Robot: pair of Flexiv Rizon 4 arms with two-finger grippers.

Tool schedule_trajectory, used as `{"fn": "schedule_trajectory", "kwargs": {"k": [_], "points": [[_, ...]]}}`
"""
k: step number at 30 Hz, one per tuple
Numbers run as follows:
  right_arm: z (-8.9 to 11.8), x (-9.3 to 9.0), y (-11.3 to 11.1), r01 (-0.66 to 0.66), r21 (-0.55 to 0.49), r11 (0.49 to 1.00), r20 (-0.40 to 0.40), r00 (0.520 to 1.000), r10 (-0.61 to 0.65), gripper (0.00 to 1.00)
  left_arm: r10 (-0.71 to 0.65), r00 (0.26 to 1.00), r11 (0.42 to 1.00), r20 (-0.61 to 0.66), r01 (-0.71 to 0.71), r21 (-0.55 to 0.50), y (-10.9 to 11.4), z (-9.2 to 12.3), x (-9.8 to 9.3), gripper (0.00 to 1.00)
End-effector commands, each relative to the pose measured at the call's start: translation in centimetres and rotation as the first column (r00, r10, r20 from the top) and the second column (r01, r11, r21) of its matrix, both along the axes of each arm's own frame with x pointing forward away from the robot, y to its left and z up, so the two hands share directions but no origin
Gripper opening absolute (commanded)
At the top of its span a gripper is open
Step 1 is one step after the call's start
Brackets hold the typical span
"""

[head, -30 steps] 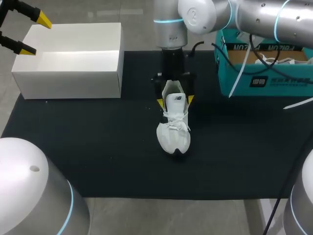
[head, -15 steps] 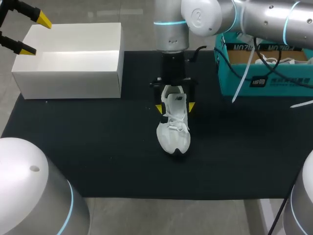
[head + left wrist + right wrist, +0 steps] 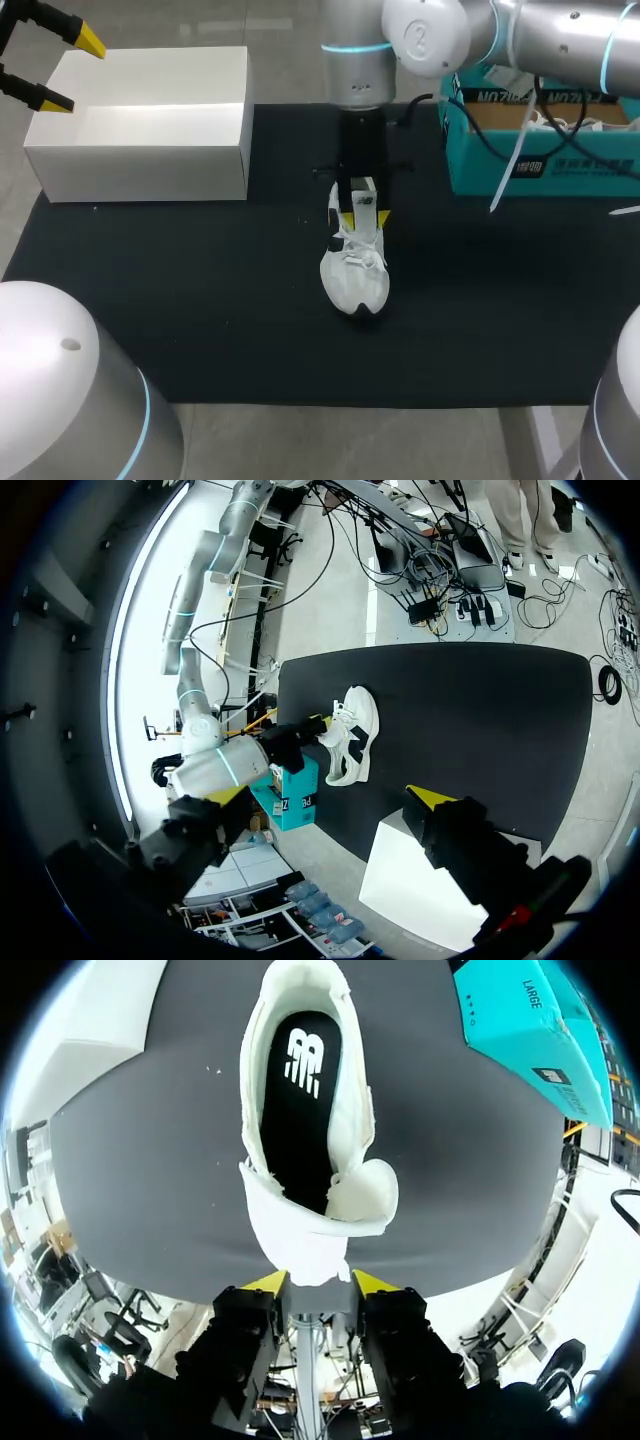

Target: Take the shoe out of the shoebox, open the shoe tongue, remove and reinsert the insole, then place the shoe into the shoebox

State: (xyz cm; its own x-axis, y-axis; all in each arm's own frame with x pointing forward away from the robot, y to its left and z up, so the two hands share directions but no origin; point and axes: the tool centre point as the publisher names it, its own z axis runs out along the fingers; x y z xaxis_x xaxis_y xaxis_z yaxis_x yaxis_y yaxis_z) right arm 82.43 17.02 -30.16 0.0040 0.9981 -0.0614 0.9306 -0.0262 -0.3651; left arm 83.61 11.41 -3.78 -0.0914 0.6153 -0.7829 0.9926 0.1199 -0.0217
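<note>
**Item: shoe** [image 3: 355, 275]. White, upright on its sole at the middle of the counter [image 3: 200, 300], slightly toward the far edge, toe toward the near edge. It is already out of the shoebox [image 3: 150, 150].

**Right hand** [image 3: 312, 1282]. It reaches in over the far edge, with its fingers drawn in on the free end of the tongue [image 3: 300, 1235], one yellow tip on either side, pinching it.

**Left hand** [image 3: 70, 70]. Fingers spread, holding nothing, raised over the far left corner beside the shoebox.

**Step in hand.** Opening the tongue.
- The grip looks shallow, at the tongue's very edge.
- The pull should be slow and run back toward the heel and upward, so the fabric does not slip free.
- The shoe is unbraced and may tip or drag.
- The laces [image 3: 357, 250] appear tied and will likely limit the fold.
- The black insole [image 3: 298, 1110] lies flat inside and is partly exposed.

**Surroundings.**
- The white shoebox is open and empty at the far left corner, well apart from the shoe.
- A teal box [image 3: 530, 165] sits at the far right edge.
- A white cable [image 3: 508, 160] hangs from the right arm across its front.
- Neither crowds the shoe.
</note>
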Motion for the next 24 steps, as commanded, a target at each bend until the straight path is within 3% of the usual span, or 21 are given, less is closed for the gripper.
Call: {"fn": "schedule_trajectory", "kwargs": {"k": [1,14,24], "points": [[-0.1,0.8,0.1,-0.008,0.000,1.000,0.003,1.000,0.008,0.00,-0.003,1.000,1.000,-0.003,0.003,0.004,0.0,0.1,0.2,1.00],[-3.1,3.4,-0.3,-0.004,0.029,1.000,0.011,1.000,0.004,0.00,-0.003,1.000,1.000,-0.003,0.003,0.004,0.0,0.1,0.2,1.00],[-3.2,4.6,-0.6,-0.018,0.023,1.000,0.025,1.000,0.018,0.00,-0.003,1.000,1.000,-0.003,0.003,0.004,0.0,0.1,0.2,1.00]]}}
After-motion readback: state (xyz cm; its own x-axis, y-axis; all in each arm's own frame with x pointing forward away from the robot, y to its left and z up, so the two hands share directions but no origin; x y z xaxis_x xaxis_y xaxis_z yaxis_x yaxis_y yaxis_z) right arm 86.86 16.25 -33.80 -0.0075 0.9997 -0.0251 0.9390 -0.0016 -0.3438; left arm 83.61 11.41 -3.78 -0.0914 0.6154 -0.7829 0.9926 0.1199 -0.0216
